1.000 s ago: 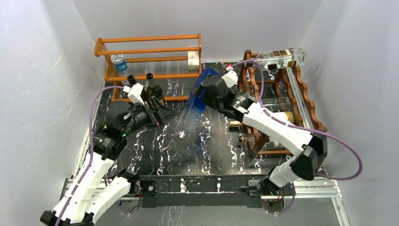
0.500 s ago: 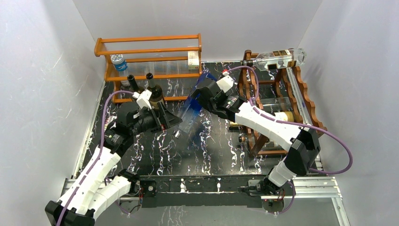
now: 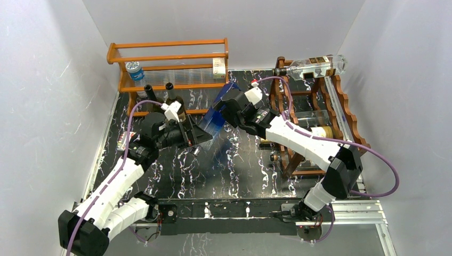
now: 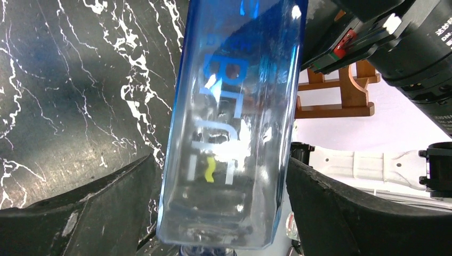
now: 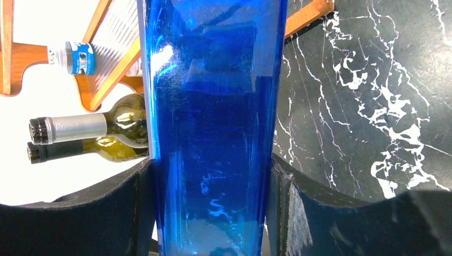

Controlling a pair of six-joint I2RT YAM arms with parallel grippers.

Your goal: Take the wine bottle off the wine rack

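The wine bottle (image 3: 215, 124) is square and blue, fading to clear at its lower end. It hangs tilted above the table's middle, off the dark reddish-brown wine rack (image 3: 349, 114) at the right. My right gripper (image 3: 228, 108) is shut on its blue upper part; in the right wrist view both pads press the bottle (image 5: 213, 106) at the gripper (image 5: 211, 160). My left gripper (image 3: 198, 135) is open and straddles the clear lower end. In the left wrist view the bottle (image 4: 234, 122) sits between the fingers (image 4: 96, 213) of the gripper (image 4: 221, 160), with narrow gaps.
A clear bottle (image 3: 314, 66) lies on top of the wine rack, and more bottles (image 3: 320, 132) lie in its lower tiers. An orange wooden shelf (image 3: 170, 56) stands at the back left with a small blue-labelled jar (image 3: 134, 70). Two dark bottles (image 3: 173, 101) stand before it.
My left arm has swung down and slightly right, so its open jaws now straddle the bottle's clear end. My right gripper has shifted the bottle slightly left and down.
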